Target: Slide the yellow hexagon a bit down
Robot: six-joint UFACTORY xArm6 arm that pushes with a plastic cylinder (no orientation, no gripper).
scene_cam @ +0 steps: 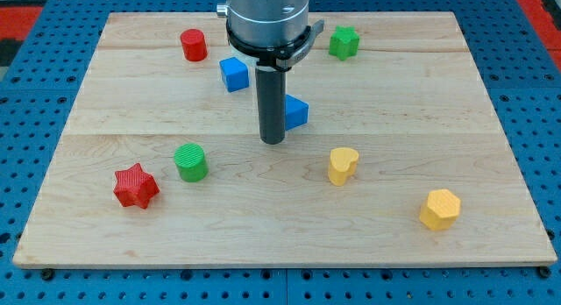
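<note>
The yellow hexagon point(439, 209) lies near the board's lower right. My tip point(273, 140) is at the board's middle, far to the upper left of the hexagon. The tip stands right beside a blue block point(296, 112), whose left part the rod hides. A yellow heart-shaped block point(343, 165) lies between the tip and the hexagon, to the tip's lower right.
A red cylinder point(194, 45) and a blue cube point(234, 74) lie at the upper left. A green star point(344, 43) lies at the upper right. A green cylinder point(190, 161) and a red star point(136, 186) lie at the lower left. The wooden board point(280, 244) sits on a blue pegboard.
</note>
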